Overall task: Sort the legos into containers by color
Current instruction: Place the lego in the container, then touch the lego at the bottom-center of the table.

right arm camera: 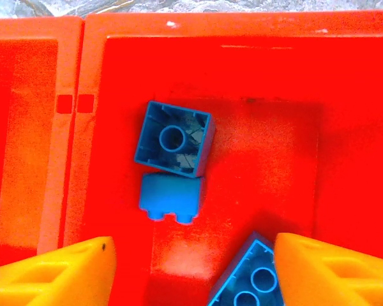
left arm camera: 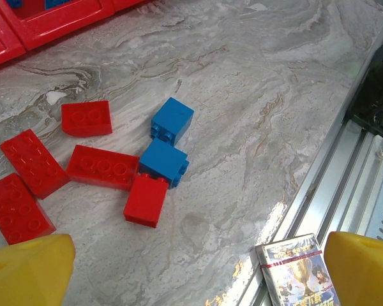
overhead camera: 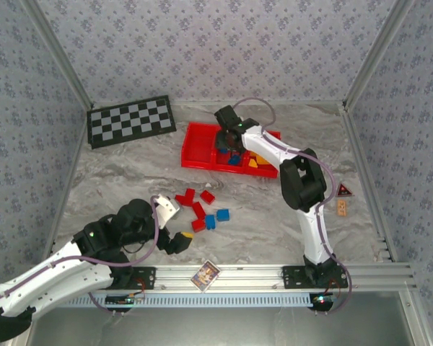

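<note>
My right end effector (right arm camera: 193, 274) hangs open over the tray's (overhead camera: 193, 153) middle compartment, three blue legos (right arm camera: 173, 139) beneath. My left end effector (left arm camera: 198, 277) gapes empty near the bench's (overhead camera: 130, 187) front edge above loose legos (left arm camera: 102, 167), card (left arm camera: 298, 271) beside.

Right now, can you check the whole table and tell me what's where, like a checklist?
Surface: grey marbled table, no spills seen.
Job's things: five red bricks and two loose blue bricks on the table; three sorted blue bricks in the red tray; orange-yellow bricks in the next compartment.
Clutter: checkerboard mat, card, small items far right.
Grippers: left gripper open above loose bricks; right gripper open over tray.
Cables: cable looping along each arm.
Surroundings: patterned walls, metal rail.
</note>
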Motion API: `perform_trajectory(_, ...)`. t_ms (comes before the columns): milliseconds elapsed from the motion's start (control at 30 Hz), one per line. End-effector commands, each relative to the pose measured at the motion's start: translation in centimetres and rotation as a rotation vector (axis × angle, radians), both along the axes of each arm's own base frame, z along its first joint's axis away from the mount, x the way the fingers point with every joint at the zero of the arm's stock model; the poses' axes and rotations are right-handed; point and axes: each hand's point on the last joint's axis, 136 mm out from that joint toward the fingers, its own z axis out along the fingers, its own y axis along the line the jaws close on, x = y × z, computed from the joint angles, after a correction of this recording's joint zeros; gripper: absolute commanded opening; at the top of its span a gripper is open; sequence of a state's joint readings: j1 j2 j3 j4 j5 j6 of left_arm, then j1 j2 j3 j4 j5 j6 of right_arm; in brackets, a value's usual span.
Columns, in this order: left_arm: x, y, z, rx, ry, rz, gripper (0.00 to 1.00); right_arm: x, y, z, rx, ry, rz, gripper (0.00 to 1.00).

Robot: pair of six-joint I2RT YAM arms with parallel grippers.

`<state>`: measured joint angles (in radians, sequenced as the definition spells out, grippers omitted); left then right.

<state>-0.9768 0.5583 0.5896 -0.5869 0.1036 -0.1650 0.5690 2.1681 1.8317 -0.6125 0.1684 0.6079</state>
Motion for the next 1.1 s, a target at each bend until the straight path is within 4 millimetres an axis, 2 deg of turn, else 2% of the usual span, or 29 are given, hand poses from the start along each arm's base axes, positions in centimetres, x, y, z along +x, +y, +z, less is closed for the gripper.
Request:
perform_trajectory(0,-0.2,0.0,0.2,-0.002,-0.006,-0.010,1.00,-0.4,0.1,3.9,-0.008,-0.058,0.038,0.74)
perform_trajectory(167,-0.1,0.0,0.2,-0.004,-0.008,-0.010,1.00,-1.7,-0.2,6.9,-0.029,-0.110,0.056,0.89)
perform_trajectory(233,-0.2,0.0,0.2,-0.002,-0.007,-0.010,1.00,-2.4,-0.4,8.0,-0.022,-0.124,0.056,0.91)
perform_trajectory(433,-0.1,0.0,0.2,-0.001,-0.007,-0.008,1.00,-6.3,-1.6,10.3,0.027,-0.121,0.020,0.99)
perform_trajectory(767,-0.1,-0.1,0.1,0.000,-0.006,-0.009,1.00,-15.2,-2.8,8.2,0.040,0.019,0.047,1.00)
perform_trajectory(967,-0.1,-0.1,0.2,-0.003,-0.007,-0.011,1.00,-20.7,-3.2,5.3,0.009,0.134,0.065,1.00)
perform_trajectory(1067,-0.2,-0.1,0.2,-0.002,-0.006,-0.011,1.00,-23.2,-2.8,3.6,0.003,0.191,0.089,0.99)
